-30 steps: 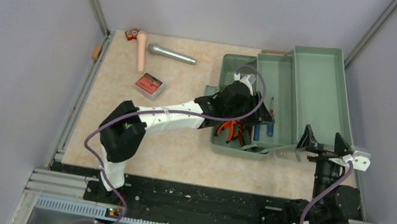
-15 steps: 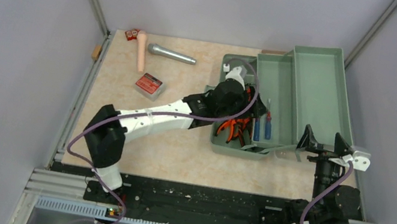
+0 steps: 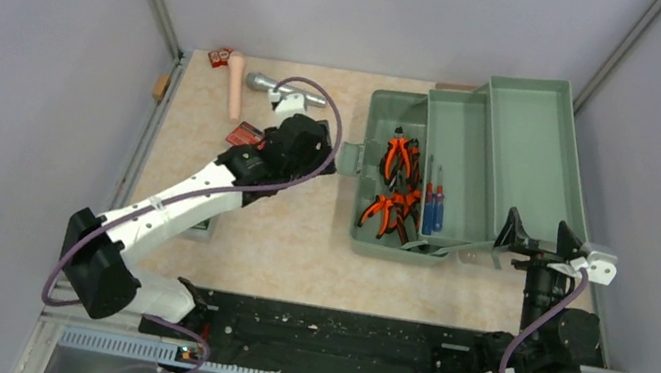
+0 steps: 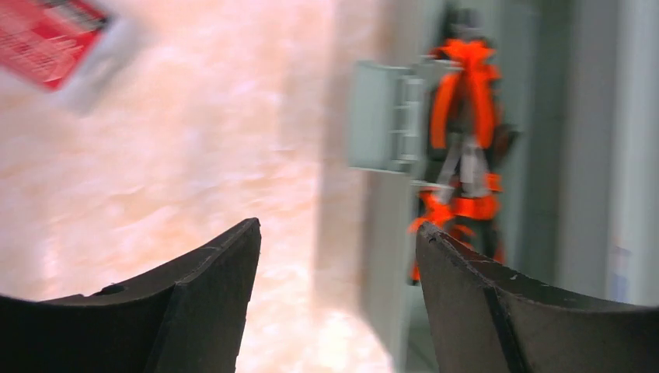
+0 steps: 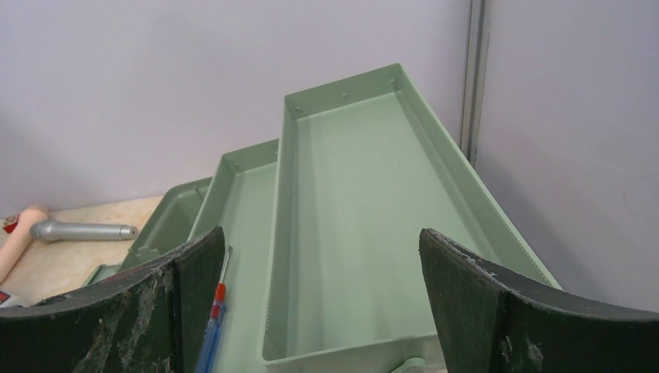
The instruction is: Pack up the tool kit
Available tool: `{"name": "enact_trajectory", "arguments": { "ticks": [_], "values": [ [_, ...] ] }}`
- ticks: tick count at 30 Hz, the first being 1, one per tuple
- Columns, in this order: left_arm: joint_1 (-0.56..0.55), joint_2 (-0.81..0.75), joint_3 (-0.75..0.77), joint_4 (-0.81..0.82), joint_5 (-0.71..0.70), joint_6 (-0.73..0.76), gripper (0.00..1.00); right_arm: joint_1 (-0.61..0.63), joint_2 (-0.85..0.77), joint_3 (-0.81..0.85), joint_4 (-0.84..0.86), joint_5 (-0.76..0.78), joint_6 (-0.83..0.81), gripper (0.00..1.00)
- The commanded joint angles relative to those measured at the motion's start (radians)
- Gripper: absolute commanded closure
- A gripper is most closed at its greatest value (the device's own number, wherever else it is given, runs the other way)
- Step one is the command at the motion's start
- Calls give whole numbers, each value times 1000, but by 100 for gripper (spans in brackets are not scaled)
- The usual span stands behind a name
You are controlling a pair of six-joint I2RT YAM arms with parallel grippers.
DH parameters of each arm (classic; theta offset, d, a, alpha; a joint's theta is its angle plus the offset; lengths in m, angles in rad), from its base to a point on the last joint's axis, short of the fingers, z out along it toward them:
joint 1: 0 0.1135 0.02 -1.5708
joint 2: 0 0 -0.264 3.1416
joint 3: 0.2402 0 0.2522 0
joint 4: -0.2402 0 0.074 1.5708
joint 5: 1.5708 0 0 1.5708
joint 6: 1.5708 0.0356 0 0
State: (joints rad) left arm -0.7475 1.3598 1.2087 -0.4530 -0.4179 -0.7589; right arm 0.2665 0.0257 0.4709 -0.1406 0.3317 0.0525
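Note:
The sage-green toolbox (image 3: 381,112) stands open at the right, with its tray (image 3: 461,138) and lid (image 3: 537,140) folded out. Four orange-and-black pliers (image 3: 399,156) lie in its base, and blue and red screwdrivers (image 3: 432,204) lie beside them. My left gripper (image 3: 322,153) is open and empty over the table, just left of the toolbox. A small red box (image 3: 244,136) is partly hidden by the left arm; it also shows in the left wrist view (image 4: 47,35). My right gripper (image 3: 540,244) is open and empty at the toolbox's near right corner. A small green box shows partly under the left arm.
A silver microphone (image 3: 274,86), a pink cylinder (image 3: 235,84) and small red pieces (image 3: 219,56) lie at the back left. In the left wrist view the toolbox latch (image 4: 388,116) and pliers (image 4: 465,116) are blurred. The right wrist view looks into the lid (image 5: 365,202).
My left arm has pulled out of the toolbox and swung left over the table, toward the red box. More of the pliers now shows in the base. The right arm has not moved.

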Motion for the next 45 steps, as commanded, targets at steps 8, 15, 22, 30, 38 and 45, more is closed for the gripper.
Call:
{"name": "enact_trajectory", "arguments": {
  "ticks": [8, 15, 22, 30, 38, 45],
  "values": [
    [361, -209, -235, -300, -71, 44, 8, 16, -12, 3, 37, 2, -6, 6],
    [692, -224, -367, -244, 9, 125, 1, 14, -12, 2, 37, 2, -5, 6],
    [912, -151, -430, -137, 204, 160, 1, 15, -12, 2, 36, 4, -5, 6],
    [926, -39, -402, -148, 480, 179, 1, 14, -12, 2, 37, 6, -5, 6],
    [796, -120, -430, -174, 507, 183, 1, 15, -12, 0, 39, 2, -5, 6],
    [616, -82, -370, -257, 270, 166, 1, 16, -12, 0, 39, 2, -5, 6]
  ]
}}
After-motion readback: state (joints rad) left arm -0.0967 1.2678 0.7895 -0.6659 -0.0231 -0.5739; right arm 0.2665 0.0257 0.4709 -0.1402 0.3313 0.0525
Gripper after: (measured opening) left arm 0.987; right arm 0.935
